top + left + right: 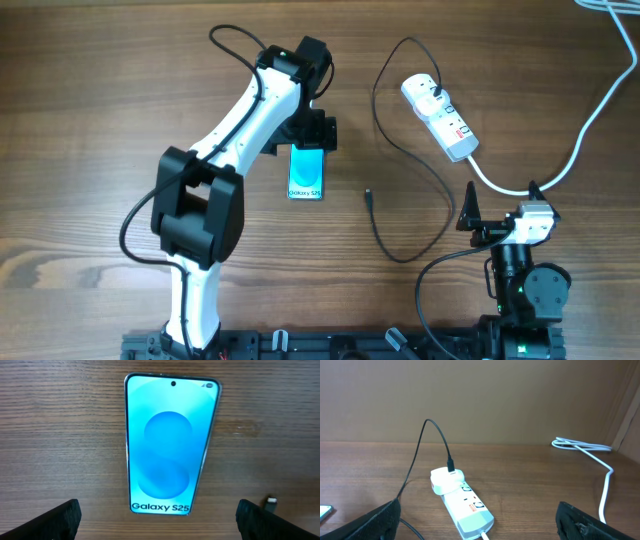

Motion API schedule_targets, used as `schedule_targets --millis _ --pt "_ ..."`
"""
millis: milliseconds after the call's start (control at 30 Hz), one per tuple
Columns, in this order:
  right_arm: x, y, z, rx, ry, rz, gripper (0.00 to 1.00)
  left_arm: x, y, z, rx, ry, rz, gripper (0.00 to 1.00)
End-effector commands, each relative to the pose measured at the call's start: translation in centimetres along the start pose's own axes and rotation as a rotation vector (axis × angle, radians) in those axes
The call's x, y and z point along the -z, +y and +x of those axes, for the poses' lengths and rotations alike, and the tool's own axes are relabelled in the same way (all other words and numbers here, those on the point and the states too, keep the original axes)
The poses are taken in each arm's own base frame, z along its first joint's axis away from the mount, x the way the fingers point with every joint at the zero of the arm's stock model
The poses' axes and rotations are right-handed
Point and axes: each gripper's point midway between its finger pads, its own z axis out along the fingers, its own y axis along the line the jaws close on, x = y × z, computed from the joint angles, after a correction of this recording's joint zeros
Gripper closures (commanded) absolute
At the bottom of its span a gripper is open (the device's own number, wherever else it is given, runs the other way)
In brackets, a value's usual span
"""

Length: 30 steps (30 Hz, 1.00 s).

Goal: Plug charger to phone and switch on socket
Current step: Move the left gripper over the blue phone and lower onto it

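Wood table [80,120] bears teal-screened phone [170,445] reading Galaxy S25

Left hand [311,138] hides phone's [306,180] upper end

**Two of One Kind, One Each of the Rest**

Two robot arms, the left arm [235,130] and the right arm [520,255], stand at a single wooden table [80,100]. On it lie one phone [306,173], one socket [440,117], one thin black charger [368,197] and one thick white cord [580,446].
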Motion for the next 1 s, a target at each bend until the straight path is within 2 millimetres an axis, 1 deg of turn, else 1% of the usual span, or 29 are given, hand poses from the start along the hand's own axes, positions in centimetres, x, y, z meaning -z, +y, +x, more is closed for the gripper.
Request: schedule_targets --millis 0,67,200,233,300,400,500,600,767,967 --pt "0.0 0.0 -0.1 0.013 -0.007 -0.004 0.00 -1.7 -0.2 -0.1 0.038 0.033 -0.004 0.00" --pt "0.0 0.0 -0.1 0.013 -0.007 -0.004 0.00 -2.5 -0.3 0.1 0.073 0.036 -0.006 0.00" --pt "0.0 0.0 -0.1 0.013 -0.007 -0.004 0.00 -2.6 -0.4 0.1 0.065 0.033 -0.004 0.00" --pt "0.0 0.0 -0.1 0.013 -0.007 -0.004 0.00 -2.9 -0.4 0.2 0.060 0.036 -0.007 0.00" --pt "0.0 0.0 -0.1 0.013 -0.007 -0.004 0.00 -3.6 -0.3 0.6 0.058 0.046 -0.012 0.00" --pt "0.0 0.0 -0.1 0.013 -0.007 -0.004 0.00 -5.7 0.2 1.5 0.056 0.066 -0.023 0.00" --pt "0.0 0.0 -0.1 0.013 -0.007 -0.004 0.00 -6.8 0.4 2.0 0.014 0.072 -0.024 0.00" --pt "0.0 0.0 -0.1 0.013 -0.007 -0.004 0.00 -7.0 0.4 1.9 0.014 0.066 -0.021 0.00" --pt "0.0 0.0 -0.1 0.013 -0.007 -0.004 0.00 -7.1 -0.5 1.8 -0.015 0.038 -0.030 0.00" --pt "0.0 0.0 -0.1 0.013 -0.007 -0.004 0.00 -7.2 -0.7 1.8 -0.019 0.017 -0.064 0.00"
